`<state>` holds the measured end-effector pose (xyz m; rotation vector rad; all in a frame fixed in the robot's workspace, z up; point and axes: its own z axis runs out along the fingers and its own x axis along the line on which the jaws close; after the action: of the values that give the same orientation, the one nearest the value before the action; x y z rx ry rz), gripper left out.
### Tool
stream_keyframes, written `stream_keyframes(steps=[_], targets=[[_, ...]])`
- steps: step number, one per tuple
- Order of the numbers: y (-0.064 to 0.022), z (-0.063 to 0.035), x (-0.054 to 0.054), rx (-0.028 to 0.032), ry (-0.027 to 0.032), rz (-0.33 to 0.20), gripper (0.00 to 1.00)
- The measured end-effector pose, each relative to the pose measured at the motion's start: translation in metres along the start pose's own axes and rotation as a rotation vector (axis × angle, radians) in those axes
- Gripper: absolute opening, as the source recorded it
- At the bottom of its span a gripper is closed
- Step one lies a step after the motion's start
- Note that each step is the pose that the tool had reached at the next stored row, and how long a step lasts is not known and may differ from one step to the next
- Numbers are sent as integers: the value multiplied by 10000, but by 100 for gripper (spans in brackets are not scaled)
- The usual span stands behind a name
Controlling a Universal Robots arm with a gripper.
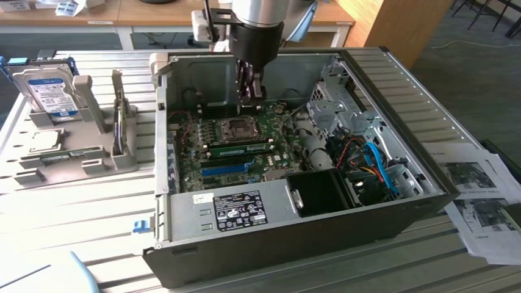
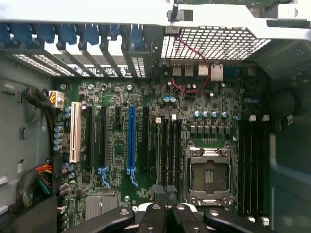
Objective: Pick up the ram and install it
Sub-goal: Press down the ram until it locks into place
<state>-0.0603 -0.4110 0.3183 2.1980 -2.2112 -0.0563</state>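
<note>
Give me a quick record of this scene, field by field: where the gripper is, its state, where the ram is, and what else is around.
gripper position: gripper inside the open computer case, above the motherboard
gripper state: shut, nothing visibly held
ram: a green stick sits in a slot beside the CPU socket
long blue slot, empty
outside the case: hard drive standing in a grey holder, at the exterior view's left
other: printed sheets at the exterior view's right

No legible text on labels
</note>
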Motion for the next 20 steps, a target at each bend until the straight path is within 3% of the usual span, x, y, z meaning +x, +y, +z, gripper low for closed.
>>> stream_keyframes(steps=[8,14,20], targets=[[-135,-5,-1,0,0,0,9],[-140,-12,-2,0,0,1,9],[-136,-92,-2,0,0,1,9]])
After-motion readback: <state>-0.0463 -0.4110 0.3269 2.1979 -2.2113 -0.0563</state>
